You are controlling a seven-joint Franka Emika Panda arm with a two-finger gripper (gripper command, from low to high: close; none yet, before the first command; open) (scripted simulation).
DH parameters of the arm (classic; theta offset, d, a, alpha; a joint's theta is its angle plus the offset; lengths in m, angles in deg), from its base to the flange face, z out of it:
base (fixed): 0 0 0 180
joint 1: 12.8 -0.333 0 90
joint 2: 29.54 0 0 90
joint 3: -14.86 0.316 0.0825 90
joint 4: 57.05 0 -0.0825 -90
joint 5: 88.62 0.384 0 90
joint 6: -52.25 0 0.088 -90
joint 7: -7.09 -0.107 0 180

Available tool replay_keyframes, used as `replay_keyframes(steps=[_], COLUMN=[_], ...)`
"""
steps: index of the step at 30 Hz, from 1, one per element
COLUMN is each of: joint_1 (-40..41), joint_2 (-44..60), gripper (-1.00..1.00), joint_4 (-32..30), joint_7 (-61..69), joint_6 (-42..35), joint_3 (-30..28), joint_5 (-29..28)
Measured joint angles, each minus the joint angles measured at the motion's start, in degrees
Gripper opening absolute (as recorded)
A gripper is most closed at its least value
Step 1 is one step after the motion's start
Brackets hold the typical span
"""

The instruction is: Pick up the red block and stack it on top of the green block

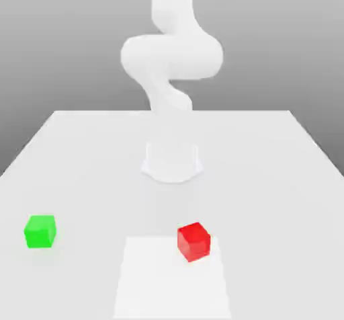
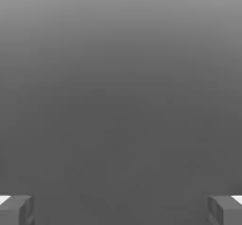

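A red block [image 1: 193,241] rests on the white table near the front, slightly turned, on the edge of a brighter white patch. Well apart from it, at the exterior view's left, a green block [image 1: 40,231] sits on the table. The white arm [image 1: 171,60] rises from its base at the table's middle and bends upward out of the frame. In the hand view my gripper [image 2: 121,210] is open, its two grey fingertips [image 2: 16,210] standing wide apart with nothing between them, facing a plain grey background.
The white table [image 1: 269,177] stretches wide around both blocks. The arm's round base [image 1: 172,161] stands behind the blocks, at the middle. A brighter rectangular patch [image 1: 171,278] lies on the table at the front.
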State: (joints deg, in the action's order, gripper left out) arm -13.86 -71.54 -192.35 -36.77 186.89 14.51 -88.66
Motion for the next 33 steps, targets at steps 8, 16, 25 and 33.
replay_keyframes(steps=[8, 16, 25, 33], joint_1=[-3.8, -7.44, -7.55, -7.51], joint_2=[14.89, 31.77, 52.95, 51.57], gripper=[0.0, 0.0, -1.0, -1.0], joint_4=[-13.04, -27.09, -28.41, -28.61], joint_7=[7.56, 16.03, 19.74, 19.41], joint_6=[10.88, 22.89, 40.03, 38.81], joint_3=[-1.15, -1.81, -0.46, -0.5], joint_5=[-0.14, -0.29, 1.62, 1.18])
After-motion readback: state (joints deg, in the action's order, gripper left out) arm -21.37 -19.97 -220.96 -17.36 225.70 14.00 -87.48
